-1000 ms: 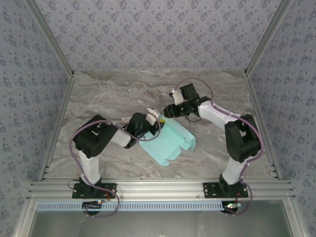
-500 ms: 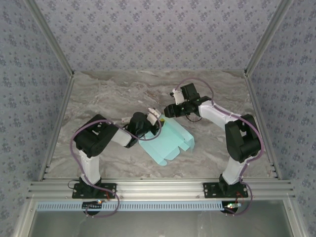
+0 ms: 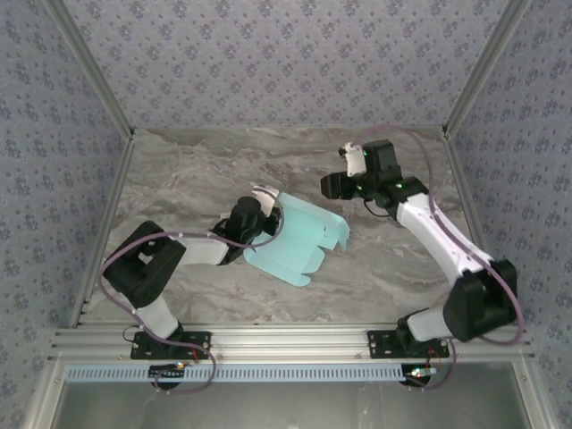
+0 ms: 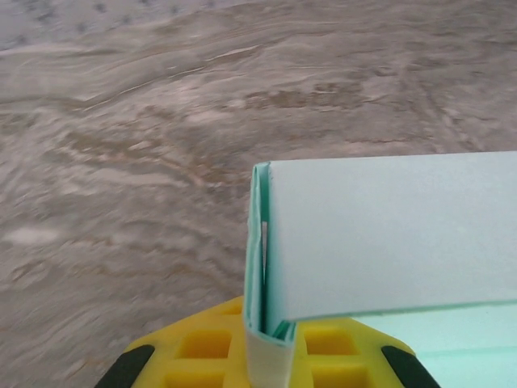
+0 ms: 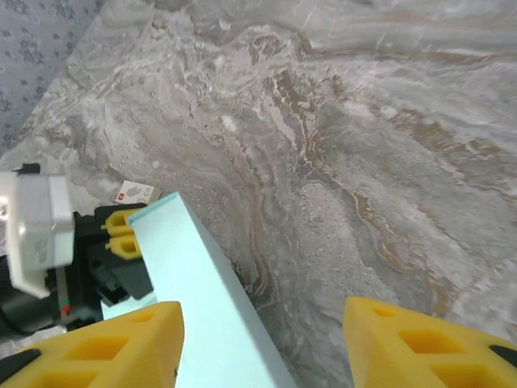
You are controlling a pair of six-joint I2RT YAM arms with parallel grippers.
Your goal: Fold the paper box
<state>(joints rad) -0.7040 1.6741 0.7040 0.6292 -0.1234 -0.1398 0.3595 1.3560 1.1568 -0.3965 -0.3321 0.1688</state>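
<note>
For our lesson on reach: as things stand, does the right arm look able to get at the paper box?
Probably yes: the right pincer hangs open close over the paper box with nothing between them, and the left pincer is shut only on its other end.

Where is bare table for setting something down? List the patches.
Bare table along the back wall, and at far left beside the side rail. Crowded at centre, where the left claw pinches the paper box, right claw close by.

No lettering is legible; a small white tag on the marble-patterned tabletop bears a red mark, its print too small to read.
</note>
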